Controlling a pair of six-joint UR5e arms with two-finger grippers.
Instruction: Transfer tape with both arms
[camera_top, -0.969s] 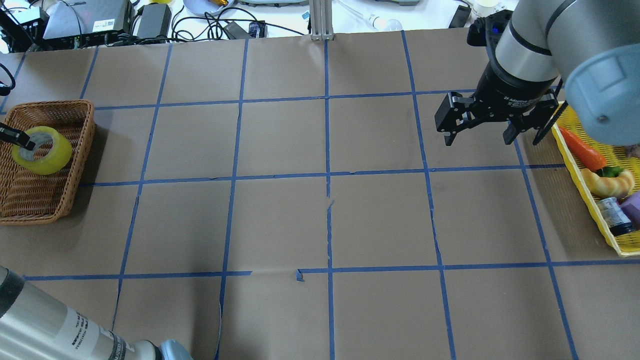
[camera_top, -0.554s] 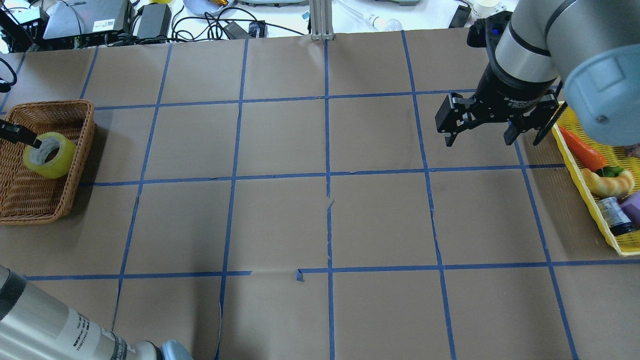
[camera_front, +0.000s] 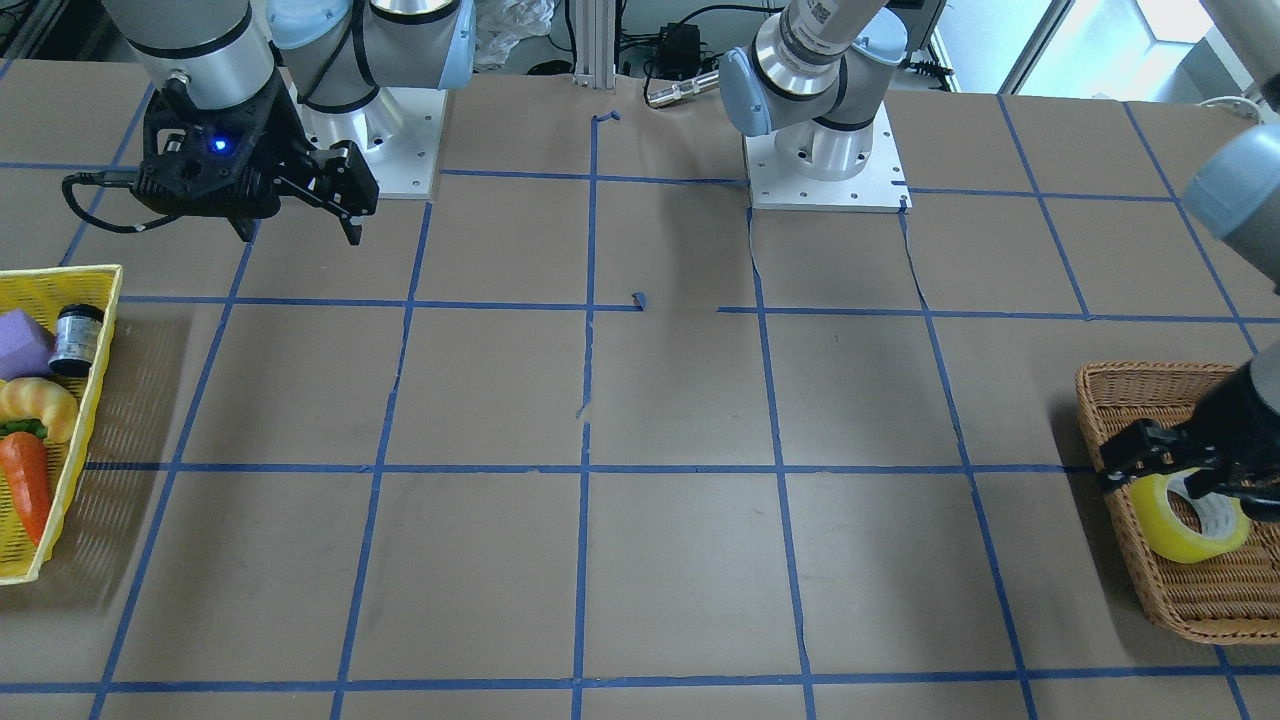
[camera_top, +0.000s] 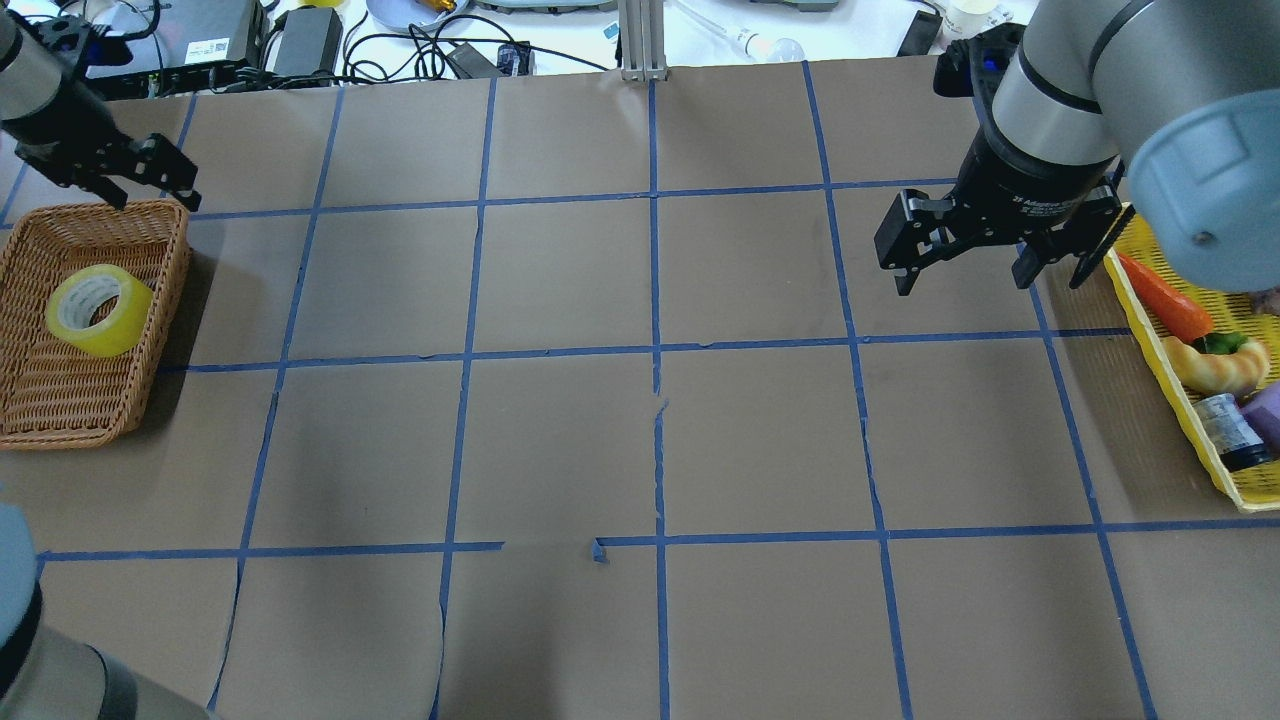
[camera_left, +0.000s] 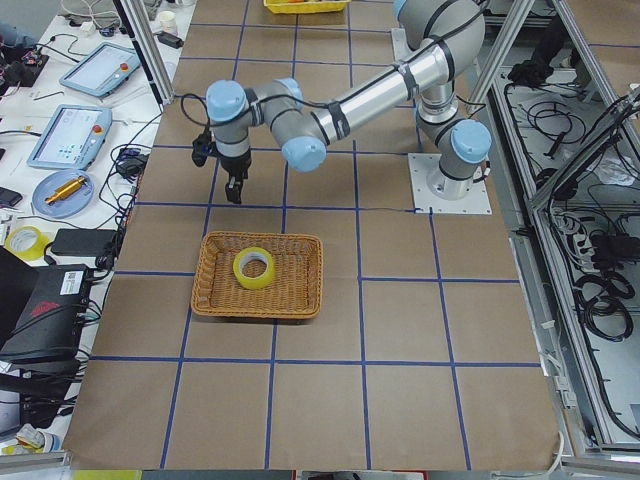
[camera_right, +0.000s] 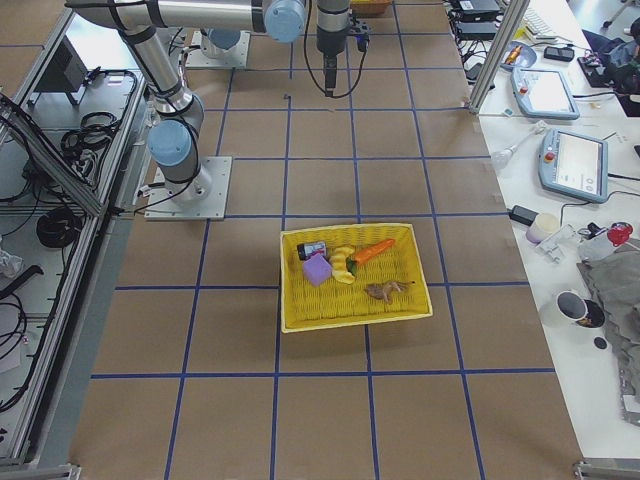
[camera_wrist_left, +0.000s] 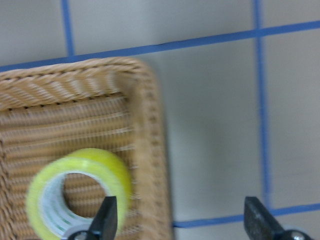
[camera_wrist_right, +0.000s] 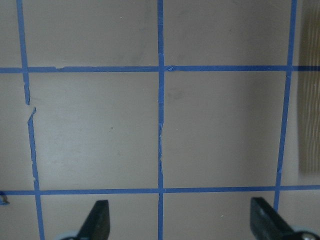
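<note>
Upper left of the overhead view, the left claw (camera_top: 152, 195) hangs spread and holds nothing, just past the far rim of the basket (camera_top: 172, 300). Below it the tape (camera_top: 125, 325) lies inside the basket, flat, close to the right-hand wall. The left wrist view agrees: the tape sits at lower left, with one of the parted fingers (camera_wrist_left: 107, 217) overlapping it in the picture. How much height separates them I cannot tell.

Across the middle, the desk (camera_top: 560, 450) shows only blue grid lines. At upper right the right claw (camera_top: 985, 280) is also spread and holds nothing, hovering beside the tray (camera_top: 1166, 372) of toys at the right edge.

Judging by how things lie, the transfer looks all but done, so the risks are in the retreat. If the left claw dips or swings back over the basket, a finger could catch the wicker rim and drag or tip the basket. The tape rests flat, so a bump would hardly make it roll or flop. The right claw is high above the tray's rim, and a sideways move alone would clear the tray.
</note>
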